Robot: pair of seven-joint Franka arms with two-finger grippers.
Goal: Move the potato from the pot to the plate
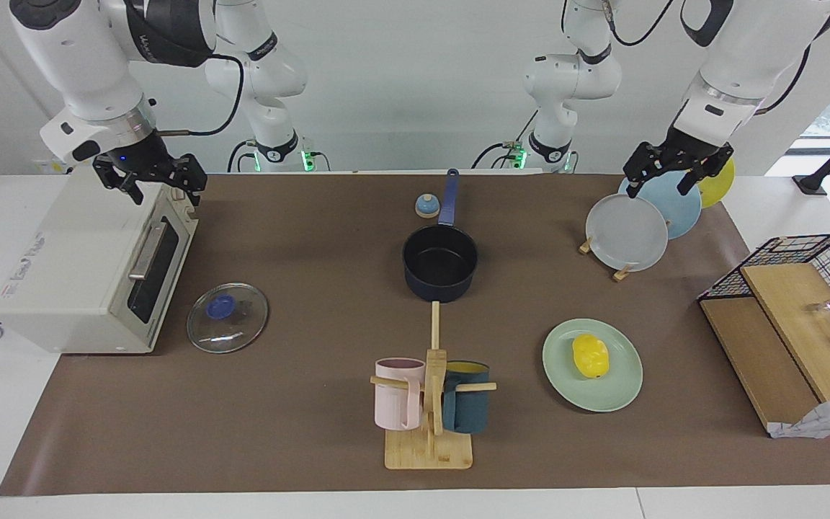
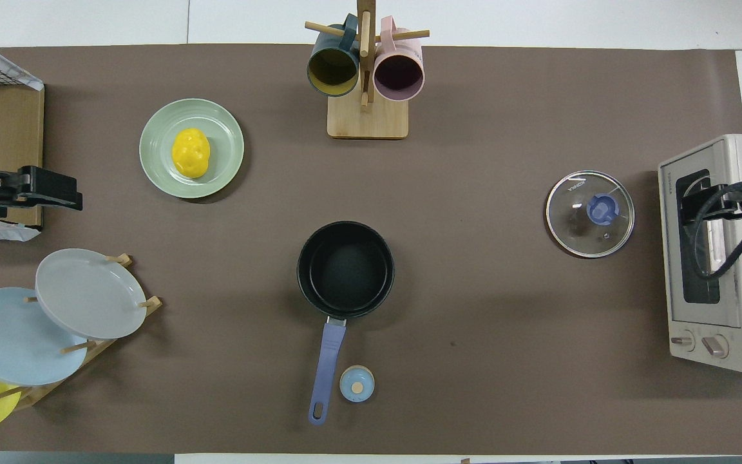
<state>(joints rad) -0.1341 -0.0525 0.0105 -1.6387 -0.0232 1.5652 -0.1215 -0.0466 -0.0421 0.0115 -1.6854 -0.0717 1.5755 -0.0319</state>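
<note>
The yellow potato [image 1: 591,355] lies on the mint-green plate [image 1: 620,389], which is farther from the robots than the pot and toward the left arm's end; the overhead view shows the potato [image 2: 190,152] on the plate [image 2: 226,138] too. The navy pot [image 1: 440,263] stands mid-table, empty, its handle pointing toward the robots; in the overhead view the pot [image 2: 345,269] shows a bare black inside. My left gripper [image 1: 658,189] hangs open and empty near the plate rack [image 2: 55,191]. My right gripper [image 1: 163,191] hangs open and empty over the toaster oven [image 2: 699,206].
A rack with grey, light blue and yellow plates [image 1: 627,232] stands near the left arm. A toaster oven [image 1: 91,267] and a glass lid [image 1: 228,317] are at the right arm's end. A mug tree [image 1: 431,400], a small bell [image 1: 427,206] and a wire basket [image 1: 804,288] are also here.
</note>
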